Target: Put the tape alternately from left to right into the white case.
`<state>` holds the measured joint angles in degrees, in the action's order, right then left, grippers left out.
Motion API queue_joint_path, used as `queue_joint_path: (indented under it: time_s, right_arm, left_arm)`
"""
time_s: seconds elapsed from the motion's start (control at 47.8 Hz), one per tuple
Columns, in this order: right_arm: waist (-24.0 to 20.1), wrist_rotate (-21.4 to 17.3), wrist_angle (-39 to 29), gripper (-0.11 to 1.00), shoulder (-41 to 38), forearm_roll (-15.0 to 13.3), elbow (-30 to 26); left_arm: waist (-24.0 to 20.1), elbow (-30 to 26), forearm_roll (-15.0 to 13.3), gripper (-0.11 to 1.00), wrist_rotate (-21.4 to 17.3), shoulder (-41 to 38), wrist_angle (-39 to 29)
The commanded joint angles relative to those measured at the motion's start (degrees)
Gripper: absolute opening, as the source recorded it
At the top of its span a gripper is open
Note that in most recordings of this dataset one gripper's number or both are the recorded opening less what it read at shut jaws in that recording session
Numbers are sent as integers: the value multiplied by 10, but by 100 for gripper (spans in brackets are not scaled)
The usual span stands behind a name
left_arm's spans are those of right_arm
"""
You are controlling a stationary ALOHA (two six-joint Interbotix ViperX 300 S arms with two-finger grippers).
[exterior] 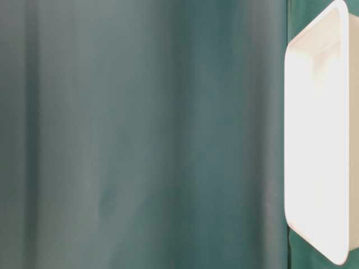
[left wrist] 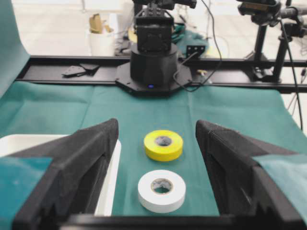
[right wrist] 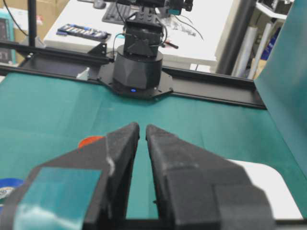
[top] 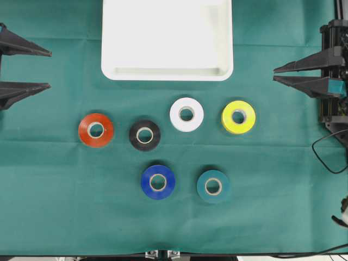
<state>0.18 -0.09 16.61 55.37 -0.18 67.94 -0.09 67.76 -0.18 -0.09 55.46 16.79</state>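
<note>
Six tape rolls lie flat on the green cloth: red (top: pixel 96 130), black (top: pixel 144 135), white (top: pixel 186 114), yellow (top: pixel 238 117), blue (top: pixel 158 182) and teal (top: pixel 213 186). The white case (top: pixel 167 75) stands behind them at the back middle with nothing in it. My left gripper (top: pixel 49 69) hangs open at the left edge, empty. Its wrist view looks across the white tape (left wrist: pixel 162 190) and yellow tape (left wrist: pixel 163 144), far beyond the left gripper (left wrist: pixel 157 125). At the right edge my right gripper (top: pixel 274 74) is shut on nothing; the right gripper (right wrist: pixel 142 127) shows only a thin slit.
The case rim (left wrist: pixel 111 182) shows left of the left fingers and at the lower right (right wrist: pixel 268 187) of the right wrist view. The red roll (right wrist: pixel 88 141) peeks past the right fingers. A black cable (top: pixel 326 152) loops at the right edge. Each arm's base stands across the table.
</note>
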Motion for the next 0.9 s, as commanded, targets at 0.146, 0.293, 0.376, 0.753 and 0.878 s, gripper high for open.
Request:
queue_joint_path:
  time_s: [0.146, 0.293, 0.376, 0.753, 0.878]
  right_arm:
    - [3, -8, 16, 3, -4, 0, 8]
    - [3, -7, 13, -2, -4, 0, 9]
    - [3, -7, 12, -2, -4, 0, 11]
    - [2, -8, 11, -2, -17, 1, 11]
    - [2, -13, 8, -2, -22, 0, 8]
  left_arm:
    - [11, 1, -14, 2, 5, -4, 6]
    - [12, 2, -14, -10, 1, -7, 6]
    - [12, 4, -14, -10, 3, -6, 6]
    - [12, 4, -14, -8, 6, -10, 4]
    - [12, 4, -14, 4, 7, -18, 3]
